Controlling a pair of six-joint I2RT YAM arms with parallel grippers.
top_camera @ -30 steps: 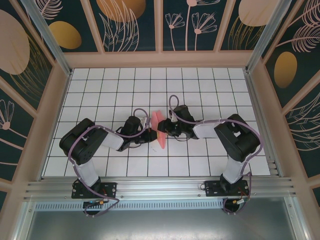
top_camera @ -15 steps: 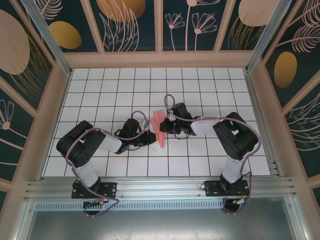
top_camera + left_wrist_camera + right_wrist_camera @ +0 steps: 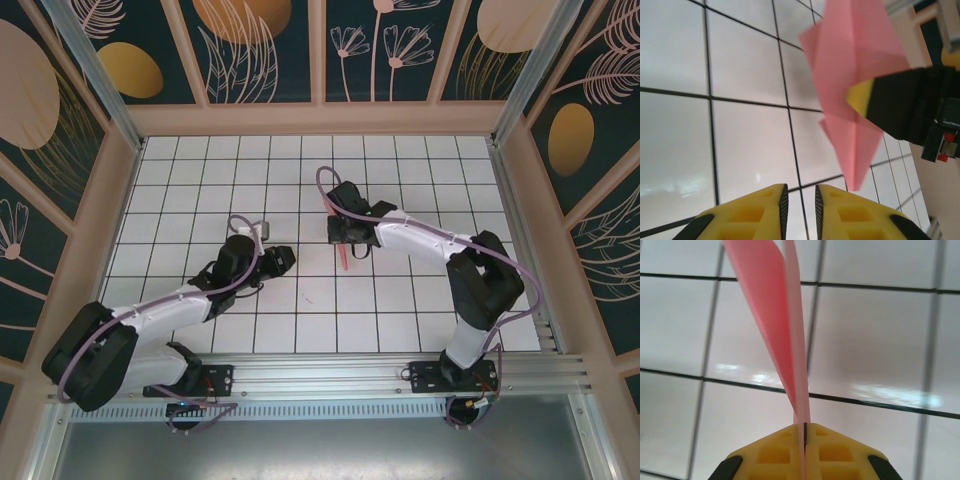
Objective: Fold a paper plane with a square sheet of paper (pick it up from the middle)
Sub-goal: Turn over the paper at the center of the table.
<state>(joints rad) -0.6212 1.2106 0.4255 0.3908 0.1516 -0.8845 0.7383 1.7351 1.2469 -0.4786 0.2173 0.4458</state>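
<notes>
— So where is the plane (image 3: 775, 315)?
— Pinched in the right tool (image 3: 804, 432). That tool's jaws are pressed tight together on the plane's creased edge, and the pink flaps fan out from the fingertips over the worktop (image 3: 200, 180).
— And the left tool (image 3: 799, 205)?
— Off to the right tool's left and apart from it. Its jaws stand a narrow slit apart, holding nothing.

White grid-tiled table (image 3: 200, 180), floral-panelled walls (image 3: 400, 50)
</notes>
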